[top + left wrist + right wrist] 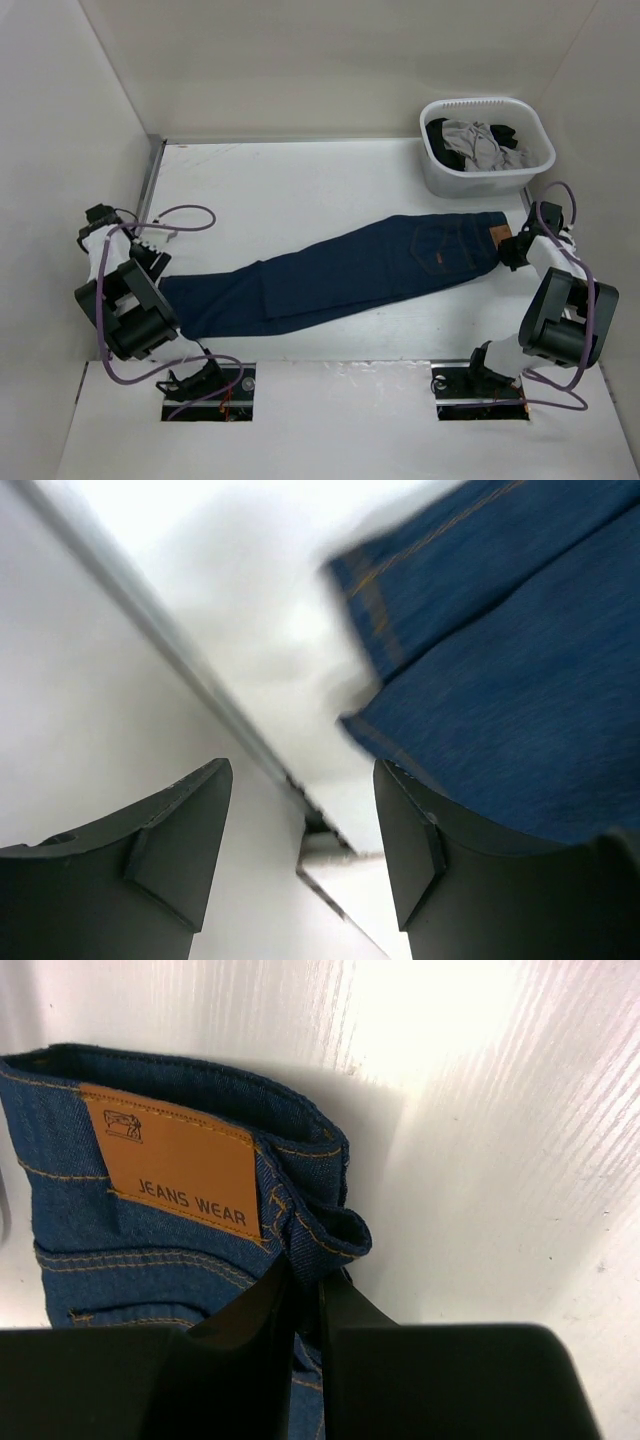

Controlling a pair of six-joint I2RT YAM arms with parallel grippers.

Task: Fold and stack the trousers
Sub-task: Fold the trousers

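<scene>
Stretching slantwise across the bench, the trousers lay with one leg folded over the other, waistband toward the far right corner just short of a white basket of grey and black garments, hems toward the left edge. The right pincer was clamped on the corner of the waistband, its two fingers pressed together with denim between them, just below the tan leather patch lettered "JEANS WEAR". The left pincer stood apart and empty at the other end, the two leg hems lying just beside one of its fingers; whether that finger touched the cloth could not be told from the blurred wrist view. The lengthwise fold looked done, and the step in hand appeared to be the crosswise fold, one end carried onto the other. Doing it well probably called for the left pincer to slide over both hem layers and close on them together, since catching only the top leg would let the lower one trail. The right hold seemed best used as a low, steady anchor, the cloth lightly taut so the legs would not skew, and the carried end laid square with edges matched, clear of the basket.
</scene>
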